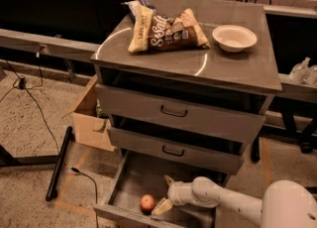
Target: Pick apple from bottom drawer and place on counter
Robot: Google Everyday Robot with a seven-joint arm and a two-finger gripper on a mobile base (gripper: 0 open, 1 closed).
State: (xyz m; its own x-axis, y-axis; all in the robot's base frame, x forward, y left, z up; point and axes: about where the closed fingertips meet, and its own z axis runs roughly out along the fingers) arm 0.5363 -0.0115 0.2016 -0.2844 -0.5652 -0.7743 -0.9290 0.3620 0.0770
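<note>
The apple (147, 202), small and red-orange, lies on the grey floor of the open bottom drawer (130, 184), near its front edge. My gripper (164, 197) reaches into that drawer from the right, its white arm coming in low. Its pale fingers (162, 205) are spread, one just right of the apple and one further back. They hold nothing. The counter (228, 66) is the grey cabinet top above, with a faint arc mark.
On the counter lie several snack bags (163, 29) and a white bowl (234, 37). Two upper drawers (178, 114) with dark handles are closed. A cardboard box (89, 118) stands left of the cabinet. Cables and a metal leg run across the floor at left.
</note>
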